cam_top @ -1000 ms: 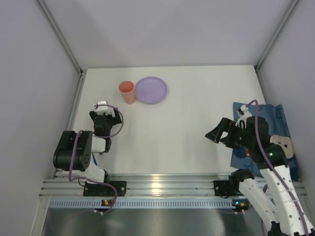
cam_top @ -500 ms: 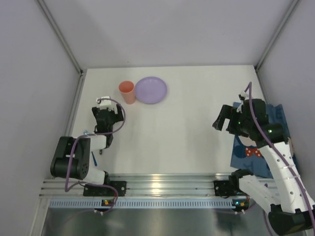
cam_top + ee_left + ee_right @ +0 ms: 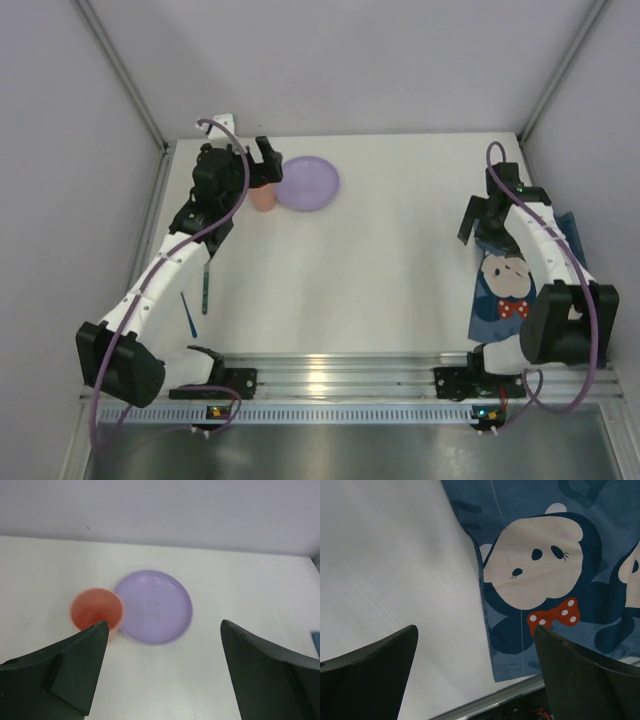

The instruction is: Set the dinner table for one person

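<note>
Dinner table (image 3: 400, 270): one, white, under everything; rail at near edge.
Placemat (image 3: 545, 570): one, blue, cartoon mouse with red spotted bow, at table's right edge.
Plate (image 3: 308, 183): one, purple, bare.
Left gripper (image 3: 163, 627): wide open, empty, above cup.
Right gripper (image 3: 475, 630): wide open, empty, over placemat's edge.
Cup (image 3: 96, 610): one, orange, just beside plate.
Utensils: two, green (image 3: 205, 285) and blue (image 3: 188, 315), table's left.

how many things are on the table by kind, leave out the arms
cup: 1
plate: 1
placemat: 1
utensils: 2 (green utensil, blue utensil; too thin to tell which kind)
total: 5
</note>
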{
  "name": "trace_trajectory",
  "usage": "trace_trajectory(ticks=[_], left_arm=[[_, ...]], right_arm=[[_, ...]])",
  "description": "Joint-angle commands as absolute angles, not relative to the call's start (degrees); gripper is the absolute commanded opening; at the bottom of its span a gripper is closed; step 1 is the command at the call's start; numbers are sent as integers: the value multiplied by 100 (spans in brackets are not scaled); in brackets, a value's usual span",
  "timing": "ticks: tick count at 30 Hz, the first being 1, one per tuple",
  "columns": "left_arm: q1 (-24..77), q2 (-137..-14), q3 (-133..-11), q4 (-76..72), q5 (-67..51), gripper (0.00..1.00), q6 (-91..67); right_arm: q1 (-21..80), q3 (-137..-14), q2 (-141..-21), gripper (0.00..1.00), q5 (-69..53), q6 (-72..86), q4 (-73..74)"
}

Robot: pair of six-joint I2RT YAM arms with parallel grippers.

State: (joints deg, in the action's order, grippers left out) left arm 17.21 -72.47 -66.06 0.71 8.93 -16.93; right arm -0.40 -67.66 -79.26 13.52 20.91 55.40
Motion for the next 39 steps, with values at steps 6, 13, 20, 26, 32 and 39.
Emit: trace_trajectory(ticks=[6, 13, 20, 26, 32, 39], left_arm=[[2803, -6426, -6144, 1880, 721, 99, -2522], [2892, -5310, -5792, 2740, 887, 99, -2689], [2892, -4676, -5555, 3190, 1116, 98, -2777], [2892, -4614, -5616, 3357, 1081, 98, -2777], [2892, -4553, -5704, 3515, 1055, 99, -2812], [2892, -4588, -5862, 3753, 1169, 99, -2936]], right_arm=[[-193, -7207, -9385, 100, 2379, 1854, 5080], [-404, -7278, -10125, 99, 2733, 1925, 4992], [-536, -7066, -10423, 66, 2848, 2013, 4869], [-536, -6996, -10573, 17, 2505, 2057, 4878], [-440, -6803, -10022, 0, 1794, 2013, 4808], [403, -7101, -8904, 0, 353, 2381, 5089]])
